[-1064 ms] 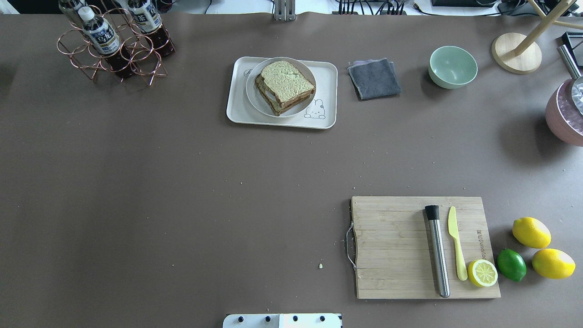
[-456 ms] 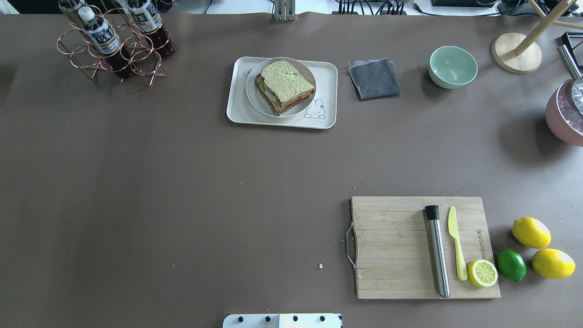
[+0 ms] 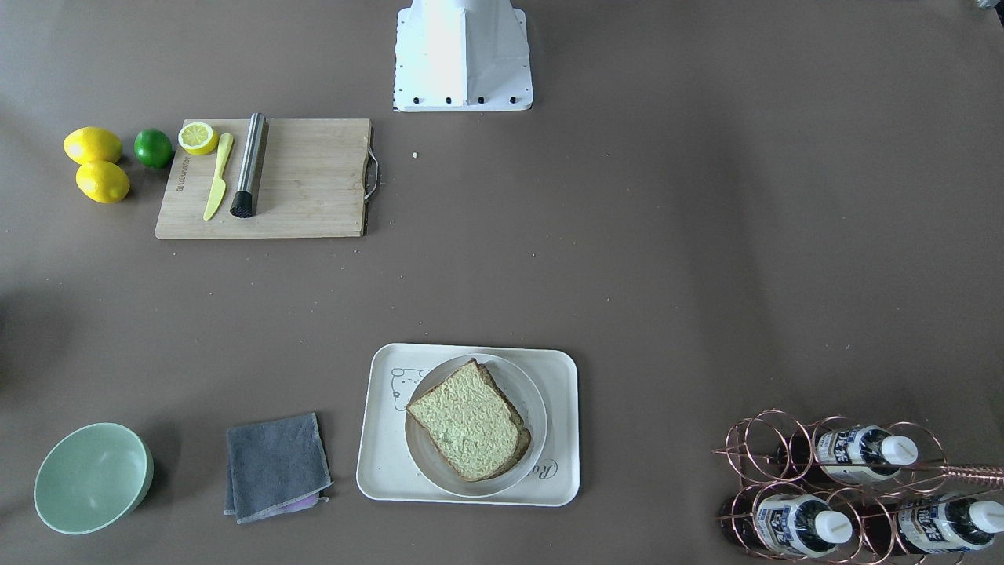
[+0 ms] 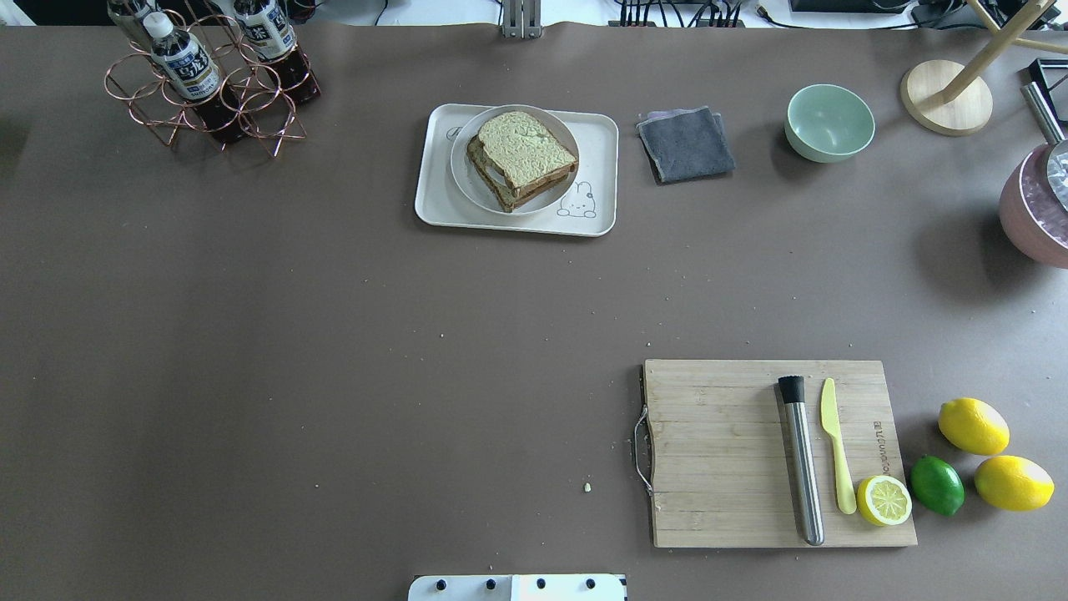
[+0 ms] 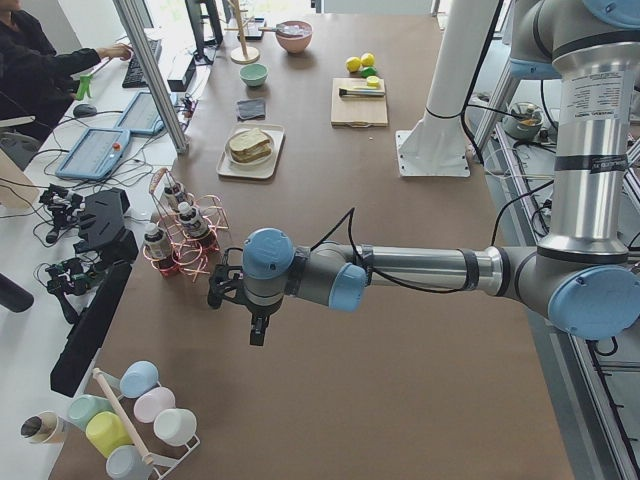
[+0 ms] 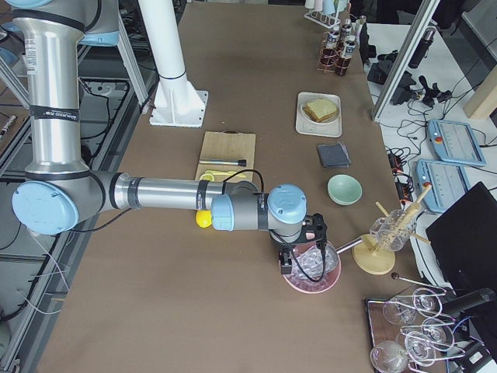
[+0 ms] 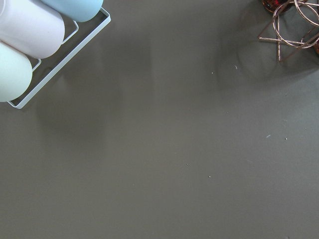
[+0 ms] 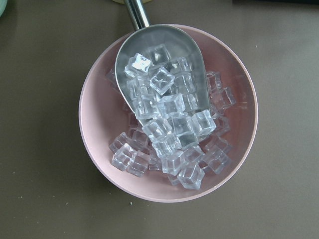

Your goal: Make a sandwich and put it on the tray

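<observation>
The sandwich [image 4: 524, 148], two bread slices stacked, lies on a round white plate [image 4: 461, 171] that stands on the cream tray [image 4: 434, 204] at the table's far middle. It also shows in the front-facing view [image 3: 469, 420] on the tray [image 3: 376, 471]. No egg is visible between the slices. My left gripper [image 5: 258, 335] shows only in the exterior left view, far from the tray near the bottle rack; I cannot tell if it is open. My right gripper [image 6: 286, 268] shows only in the exterior right view, above the pink bowl; I cannot tell its state either.
A bamboo cutting board [image 4: 717, 451] holds a steel muddler [image 4: 803, 463], a yellow knife [image 4: 836, 446] and a lemon half [image 4: 884, 500]. Lemons [image 4: 973, 426] and a lime [image 4: 936, 484] lie beside it. Also in view: a grey cloth [image 4: 686, 143], a green bowl [image 4: 829, 122], a bottle rack [image 4: 209, 83] and a pink ice bowl [image 8: 169, 114].
</observation>
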